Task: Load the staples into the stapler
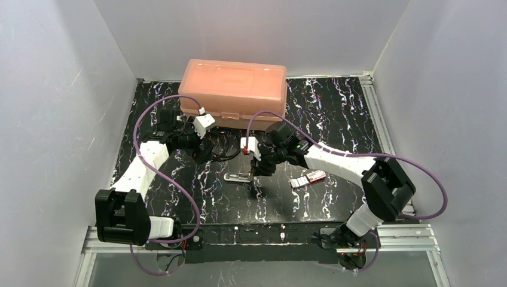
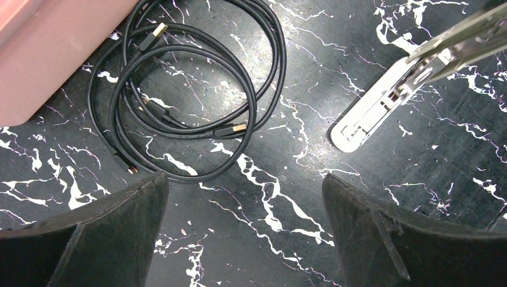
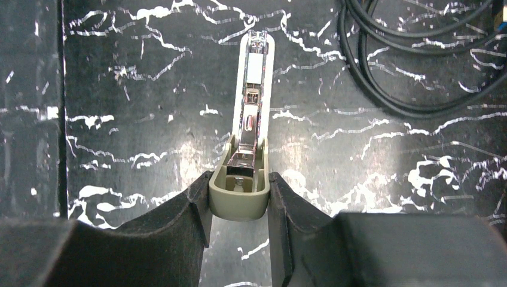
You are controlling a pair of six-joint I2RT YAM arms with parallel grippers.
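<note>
Closure is what we see at the right gripper [image 3: 238, 191]: its two dark fingers pinch the olive rear end of the stapler [image 3: 251, 107] from either side, with no gap left. The left gripper [image 2: 244, 182] hangs above the table [image 1: 335, 107] with its fingers wide apart and nothing between them, just near of a coiled black cable [image 2: 197, 89] and left of the stapler's nose. From above, the stapler's long axis runs left to right across the middle of the table, with the nose to the left and the held heel to the right. The left wrist view shows its metal arm raised off the pale base, so we judge it to be hinged open. The staples [image 1: 308, 178] lie on the table to the right of the stapler, beyond the right gripper and beside that arm's forearm. Their box lies roughly in line with the stapler, and white shows at its left end. The right arm is nearer to them, but it is occupied. We judge the left arm would have to reach past the stapler to fetch them. An orange plastic case [image 1: 233, 89] stands at the far edge.
</note>
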